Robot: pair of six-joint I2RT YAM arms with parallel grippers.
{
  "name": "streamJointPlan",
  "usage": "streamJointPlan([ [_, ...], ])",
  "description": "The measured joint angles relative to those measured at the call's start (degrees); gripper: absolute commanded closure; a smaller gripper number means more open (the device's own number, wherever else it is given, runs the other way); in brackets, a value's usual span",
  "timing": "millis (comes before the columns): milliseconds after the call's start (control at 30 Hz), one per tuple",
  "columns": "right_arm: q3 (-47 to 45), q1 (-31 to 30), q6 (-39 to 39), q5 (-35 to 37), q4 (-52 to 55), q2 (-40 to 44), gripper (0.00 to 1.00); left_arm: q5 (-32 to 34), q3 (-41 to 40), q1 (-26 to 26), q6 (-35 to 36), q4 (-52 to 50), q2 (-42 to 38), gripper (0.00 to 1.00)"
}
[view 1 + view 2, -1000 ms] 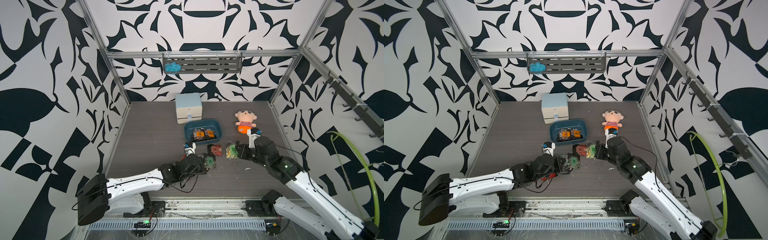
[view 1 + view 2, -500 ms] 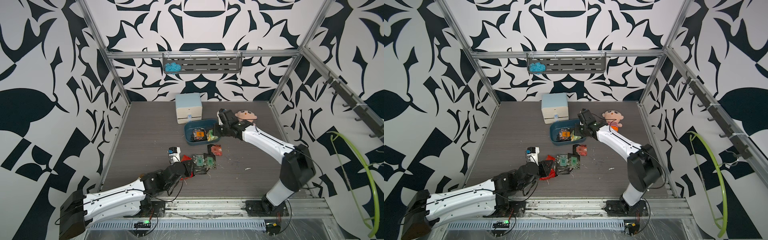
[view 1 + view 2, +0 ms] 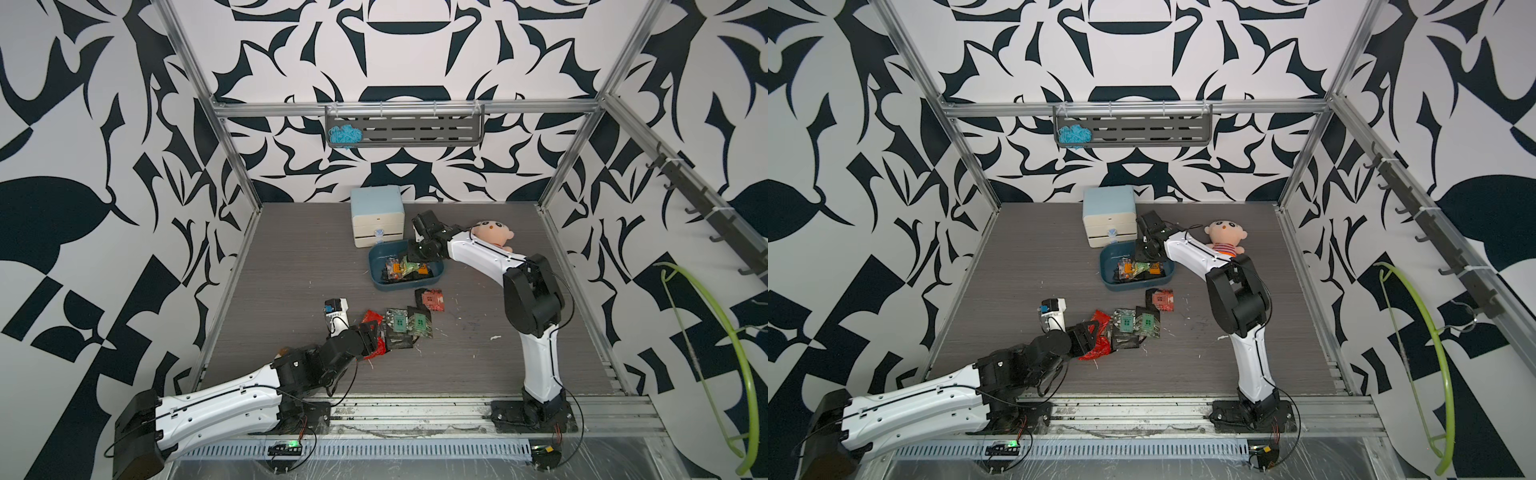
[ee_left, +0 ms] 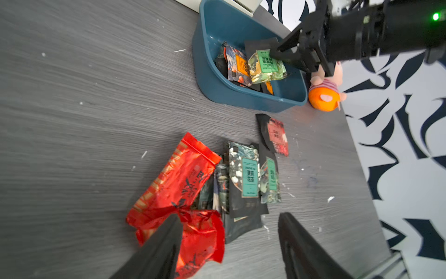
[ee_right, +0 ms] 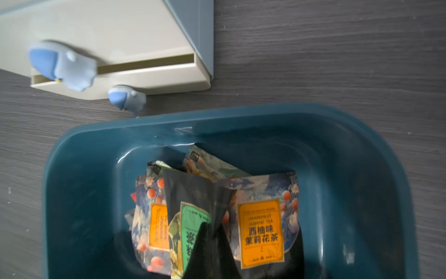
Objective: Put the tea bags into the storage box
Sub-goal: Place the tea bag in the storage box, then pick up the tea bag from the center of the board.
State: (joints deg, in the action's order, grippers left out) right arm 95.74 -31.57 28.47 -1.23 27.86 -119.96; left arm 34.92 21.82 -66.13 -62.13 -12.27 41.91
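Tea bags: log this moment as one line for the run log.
right jaws: shut on green-label tea bag over storage box | left jaws: open at red tea bag | table: teal-label tea bags loose

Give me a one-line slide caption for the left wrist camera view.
Left tool open near a red tea bag; right tool holds a green-label tea bag over the box.

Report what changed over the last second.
The right gripper carried the green-labelled tea bag from the loose pile over the storage box, still pinching it. The left gripper drew back from the pile and opened above the red tea bags. The drawer cabinet and plush doll stayed put.
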Motion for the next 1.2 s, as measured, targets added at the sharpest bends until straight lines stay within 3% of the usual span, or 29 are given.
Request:
streamJointPlan([
  [100,0.1,0.1,-0.5,0.6,1.3,0.2,0.74,1.5,-0.9,0.0,0.2,-0.7,-1.0,0.01],
  [233,-0.6,0.2,-1.9,2.0,2.3,2.0,0.72,4.0,-3.3,0.0,0.0,-0.8,-4.6,0.0],
  [367,-6.1,0.2,-2.6,3.5,2.3,9.2,0.71,5.3,-5.2,0.0,0.2,-1.1,-8.7,0.0],
  [667,-28.9,0.3,-3.7,6.7,-0.6,39.1,0.61,6.7,-3.3,0.0,0.2,-4.3,-11.6,0.0],
  [767,-36.8,0.3,-3.9,6.8,-1.8,48.7,0.6,5.5,-1.5,0.0,1.2,-1.8,-7.0,0.01],
  [933,-50.2,0.3,-3.8,5.5,-3.6,60.9,0.59,2.2,7.5,0.0,2.0,0.8,9.1,0.05],
  [1200,-69.7,0.4,-0.9,-2.2,-10.6,65.9,0.59,-4.9,20.5,-0.7,2.1,5.0,30.7,0.1],
])
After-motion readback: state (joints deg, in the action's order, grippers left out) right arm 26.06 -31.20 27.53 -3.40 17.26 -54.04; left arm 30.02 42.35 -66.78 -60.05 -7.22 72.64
